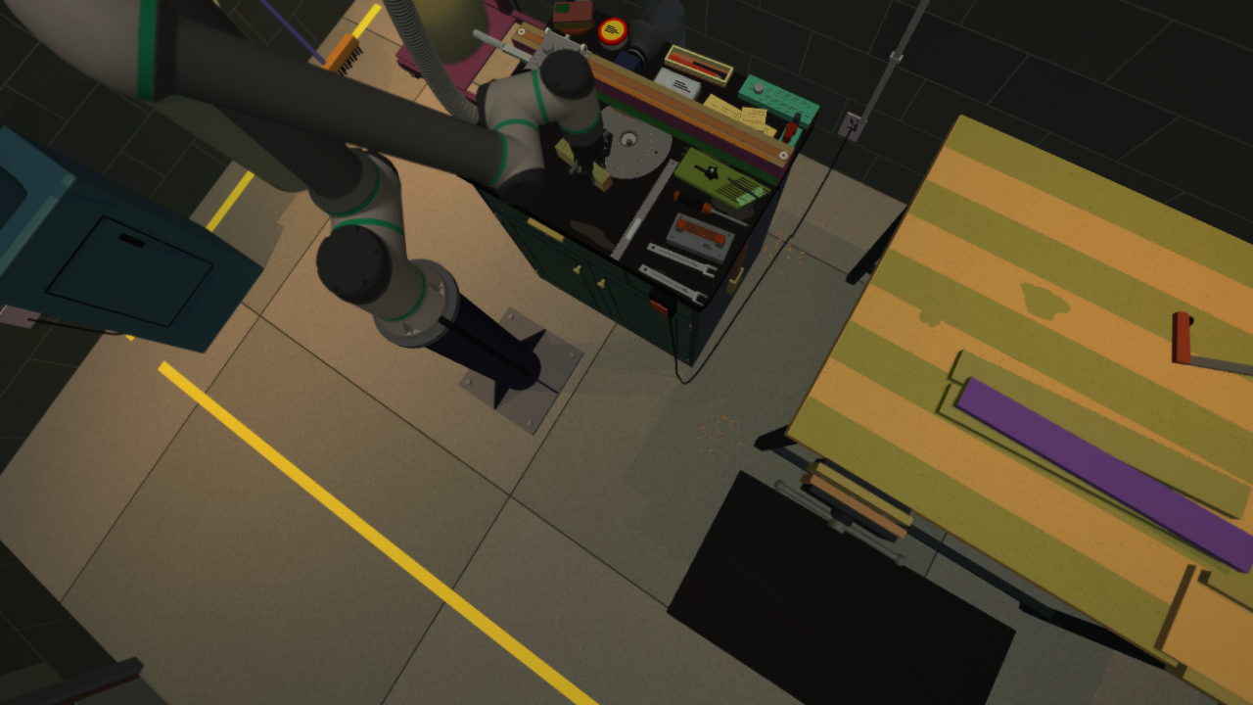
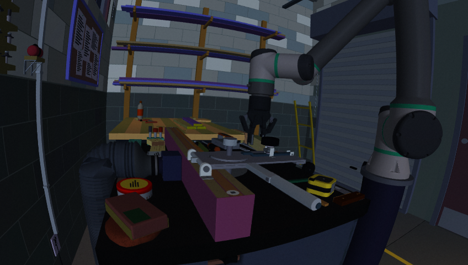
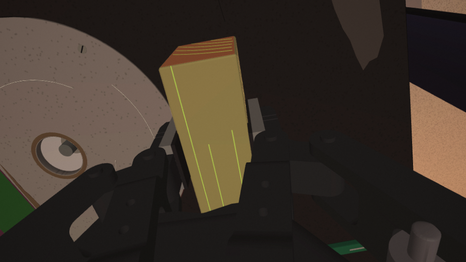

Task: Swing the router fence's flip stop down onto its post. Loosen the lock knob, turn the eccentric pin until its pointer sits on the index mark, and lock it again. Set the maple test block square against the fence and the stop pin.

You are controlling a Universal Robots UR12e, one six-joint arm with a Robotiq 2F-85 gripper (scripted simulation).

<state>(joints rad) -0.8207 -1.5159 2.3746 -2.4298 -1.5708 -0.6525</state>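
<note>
The maple test block [image 3: 208, 130], a pale yellow bar with reddish end grain, is held in my closed gripper [image 3: 211, 137] and carried above the black router table beside the round grey insert plate [image 3: 65, 123]. In the side camera the block [image 1: 589, 167] hangs under my wrist, in front of the long fence [image 1: 666, 105]. The flip stop arm [image 2: 249, 159] lies flat across the fence [image 2: 210, 184], with a knurled lock knob [image 2: 230, 143] standing on it and a black knob [image 2: 270, 141] farther out. The pin's pointer is too small to read.
A large striped workbench [image 1: 1051, 351] fills the right, carrying a purple board. The table top holds a green tray [image 1: 718, 180], a red-and-grey case [image 1: 699, 237], a yellow tape measure [image 2: 321, 184] and a red-lidded tin [image 2: 134, 187]. A dust hose [image 2: 108, 164] sits left.
</note>
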